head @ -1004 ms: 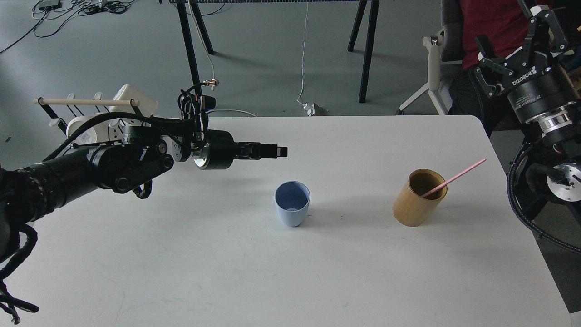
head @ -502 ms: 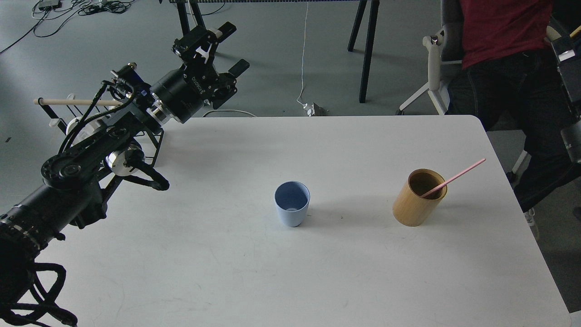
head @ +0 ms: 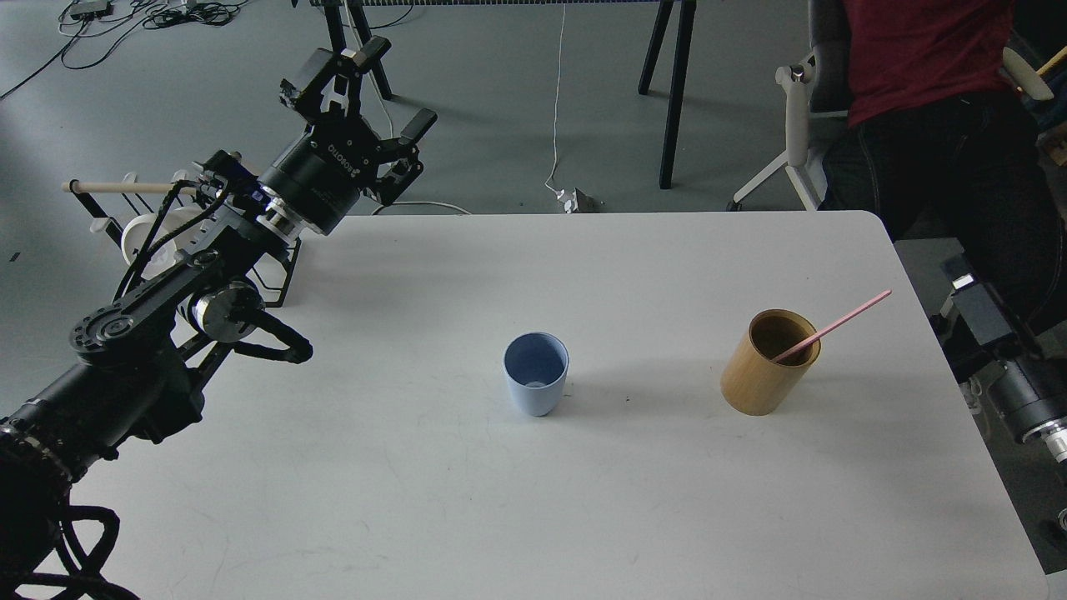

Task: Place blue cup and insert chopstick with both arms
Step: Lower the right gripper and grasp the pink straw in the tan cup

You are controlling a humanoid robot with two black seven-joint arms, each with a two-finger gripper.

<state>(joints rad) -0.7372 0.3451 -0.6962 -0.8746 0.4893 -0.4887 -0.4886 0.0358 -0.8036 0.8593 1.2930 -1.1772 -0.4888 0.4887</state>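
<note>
The blue cup [head: 536, 373] stands upright and empty near the middle of the white table [head: 417, 500]. The pink chopstick [head: 834, 327] leans to the right out of the tan wooden cup [head: 767, 367], right of the blue cup. My left gripper [head: 398, 82] is raised beyond the table's back left corner, open and empty, far from both cups. My right gripper [head: 977, 310] is raised beside the table's right edge, dark and partly cut off, so its fingers cannot be told apart.
A rack with a pale wooden rod [head: 125, 187] and white mugs [head: 146, 237] stands at the table's back left, under my left arm. A person in a red shirt [head: 909, 50] sits on a chair at the back right. Black stand legs [head: 675, 83] are behind the table.
My left arm rose and turned at the back left, and its gripper opened. My right arm dropped from high at the right to a lower spot beside the table edge.
</note>
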